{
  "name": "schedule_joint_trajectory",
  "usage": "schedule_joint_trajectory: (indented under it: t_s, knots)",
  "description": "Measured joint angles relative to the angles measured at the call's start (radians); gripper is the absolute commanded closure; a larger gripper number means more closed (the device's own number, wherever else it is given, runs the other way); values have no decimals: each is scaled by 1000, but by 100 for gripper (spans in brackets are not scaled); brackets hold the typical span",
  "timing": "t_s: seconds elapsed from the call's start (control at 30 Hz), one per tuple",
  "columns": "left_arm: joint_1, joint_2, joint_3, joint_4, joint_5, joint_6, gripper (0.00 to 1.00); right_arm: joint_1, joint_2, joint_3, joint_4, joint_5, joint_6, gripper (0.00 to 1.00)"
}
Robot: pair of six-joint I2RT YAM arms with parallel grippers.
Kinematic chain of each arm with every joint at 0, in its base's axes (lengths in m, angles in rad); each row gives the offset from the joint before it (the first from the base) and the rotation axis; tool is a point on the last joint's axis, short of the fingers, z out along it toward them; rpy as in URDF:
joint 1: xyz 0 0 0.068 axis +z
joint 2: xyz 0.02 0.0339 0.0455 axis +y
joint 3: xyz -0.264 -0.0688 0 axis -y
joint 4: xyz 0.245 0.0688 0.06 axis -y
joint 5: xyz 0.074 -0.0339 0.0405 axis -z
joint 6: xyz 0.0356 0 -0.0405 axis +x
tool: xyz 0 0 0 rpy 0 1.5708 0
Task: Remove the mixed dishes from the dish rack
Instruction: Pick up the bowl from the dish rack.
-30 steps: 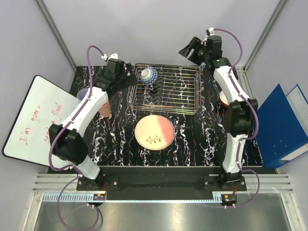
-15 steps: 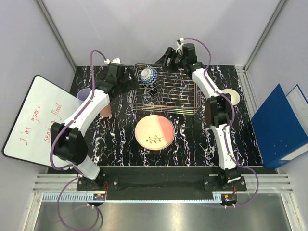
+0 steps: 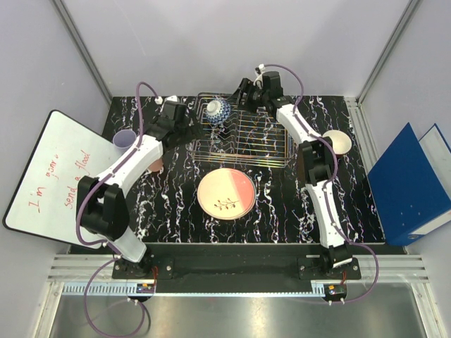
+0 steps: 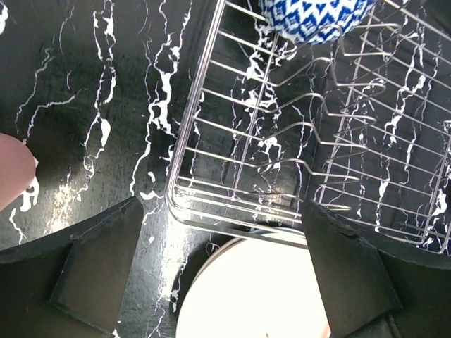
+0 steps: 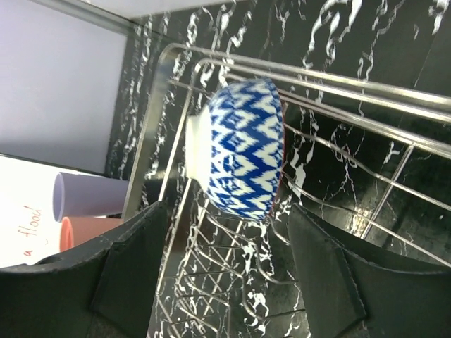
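Observation:
The dish rack (image 3: 268, 134) stands at the back middle of the table. A blue-white patterned bowl (image 3: 218, 110) stands on edge in its back left corner. My right gripper (image 3: 238, 96) hangs open just behind and to the right of that bowl; in the right wrist view the bowl (image 5: 243, 158) sits just ahead of the open fingers (image 5: 134, 260), untouched. My left gripper (image 3: 189, 128) is open and empty over the rack's left front corner (image 4: 211, 218). A cream and pink plate (image 3: 225, 193) lies flat in front of the rack. A lavender cup (image 3: 123, 139) and a pink cup (image 3: 156, 163) stand to the left.
A whiteboard with red writing (image 3: 49, 176) leans at the left table edge. A blue binder (image 3: 409, 183) lies off the table to the right. A cream dish (image 3: 337, 141) sits right of the rack, by the right arm. Grey walls close the back and sides.
My right arm has swung left from the back right corner to the rack's back middle, next to the bowl. My left gripper has shifted slightly toward the rack's front left corner.

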Motion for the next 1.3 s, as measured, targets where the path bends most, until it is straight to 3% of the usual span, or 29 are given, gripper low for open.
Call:
schedule_joint_trajectory:
  t_s: [0.5, 1.3]
  knots:
    - [-1, 0, -59, 34, 4, -16, 2, 45, 83, 77, -26, 38, -27, 24]
    - [-1, 5, -66, 48, 25, -19, 3, 53, 64, 23, 15, 77, -29, 24]
